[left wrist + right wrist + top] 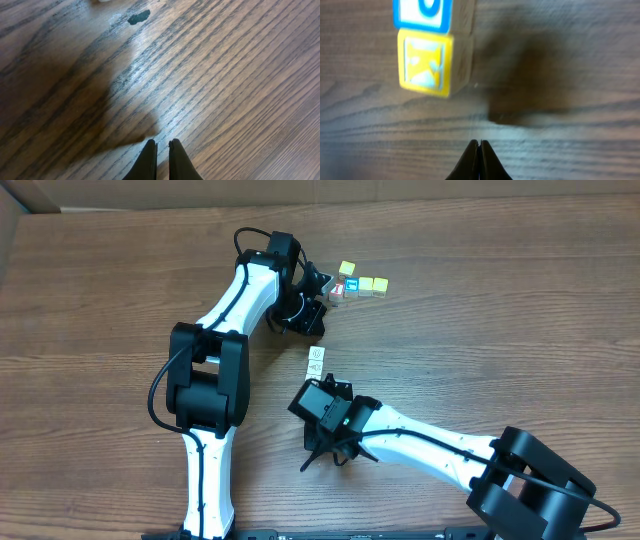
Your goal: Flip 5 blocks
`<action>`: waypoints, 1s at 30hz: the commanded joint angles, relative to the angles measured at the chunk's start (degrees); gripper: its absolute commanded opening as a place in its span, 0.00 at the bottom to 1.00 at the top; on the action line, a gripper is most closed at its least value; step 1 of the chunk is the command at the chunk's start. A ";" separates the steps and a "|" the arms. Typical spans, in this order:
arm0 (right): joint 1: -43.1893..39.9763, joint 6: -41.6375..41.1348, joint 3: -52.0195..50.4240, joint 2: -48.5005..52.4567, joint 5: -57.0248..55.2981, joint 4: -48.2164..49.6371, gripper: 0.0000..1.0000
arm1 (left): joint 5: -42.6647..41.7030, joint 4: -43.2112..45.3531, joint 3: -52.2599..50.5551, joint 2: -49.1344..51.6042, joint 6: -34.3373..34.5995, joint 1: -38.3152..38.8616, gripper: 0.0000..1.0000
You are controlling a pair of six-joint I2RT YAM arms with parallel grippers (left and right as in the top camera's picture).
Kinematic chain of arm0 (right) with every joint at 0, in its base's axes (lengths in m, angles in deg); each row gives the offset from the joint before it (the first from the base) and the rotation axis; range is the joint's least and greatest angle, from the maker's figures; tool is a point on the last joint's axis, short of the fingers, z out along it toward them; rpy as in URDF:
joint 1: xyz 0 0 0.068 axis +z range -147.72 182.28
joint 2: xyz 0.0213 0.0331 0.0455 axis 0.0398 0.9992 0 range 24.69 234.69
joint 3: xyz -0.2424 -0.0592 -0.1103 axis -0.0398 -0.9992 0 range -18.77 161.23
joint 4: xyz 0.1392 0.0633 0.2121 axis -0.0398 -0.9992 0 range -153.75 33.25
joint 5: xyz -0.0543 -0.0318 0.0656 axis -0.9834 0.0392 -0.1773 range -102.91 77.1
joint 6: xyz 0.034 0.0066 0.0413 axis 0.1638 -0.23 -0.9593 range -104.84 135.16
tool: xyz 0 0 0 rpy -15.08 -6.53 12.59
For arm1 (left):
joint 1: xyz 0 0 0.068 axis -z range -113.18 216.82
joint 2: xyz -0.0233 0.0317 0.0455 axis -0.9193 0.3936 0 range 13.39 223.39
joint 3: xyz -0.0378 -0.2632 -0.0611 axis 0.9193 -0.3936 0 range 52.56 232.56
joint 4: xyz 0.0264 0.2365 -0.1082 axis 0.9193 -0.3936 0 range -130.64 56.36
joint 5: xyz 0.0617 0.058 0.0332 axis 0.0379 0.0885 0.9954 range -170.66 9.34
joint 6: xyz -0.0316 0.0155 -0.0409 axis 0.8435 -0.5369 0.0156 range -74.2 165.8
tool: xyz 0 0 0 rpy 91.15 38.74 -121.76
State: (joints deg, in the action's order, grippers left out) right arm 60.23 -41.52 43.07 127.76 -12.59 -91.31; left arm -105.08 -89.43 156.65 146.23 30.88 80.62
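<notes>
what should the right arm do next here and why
Probably open the right gripper and shift it left toward the yellow-framed block. Its jaws are shut on nothing. That block lies ahead and to the left of the fingertips, apart from them, butted against a blue-framed block beyond it. Shut jaws likely can't take hold of a block to flip it.

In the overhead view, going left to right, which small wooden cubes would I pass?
Whitish wooden cubes with faint drawings → red-lettered wooden cube → blue-faced wooden cube → yellow wooden cube → second yellow wooden cube.
</notes>
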 commanded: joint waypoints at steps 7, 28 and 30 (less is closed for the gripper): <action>8.28 -5.51 0.02 -0.66 -15.87 2.16 0.04 | 0.61 0.15 -0.76 0.94 1.27 0.04 0.04; 8.20 -5.46 -0.02 4.02 -16.15 6.95 0.04 | 0.61 0.35 -1.31 0.94 1.66 0.50 0.04; 8.20 -5.46 -0.02 4.37 -16.15 7.26 0.04 | 0.61 0.42 -1.55 0.94 1.66 0.59 0.04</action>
State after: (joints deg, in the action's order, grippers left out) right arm 68.65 -46.35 43.07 131.04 -27.56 -84.65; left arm -104.62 -89.25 156.10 146.23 31.95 80.67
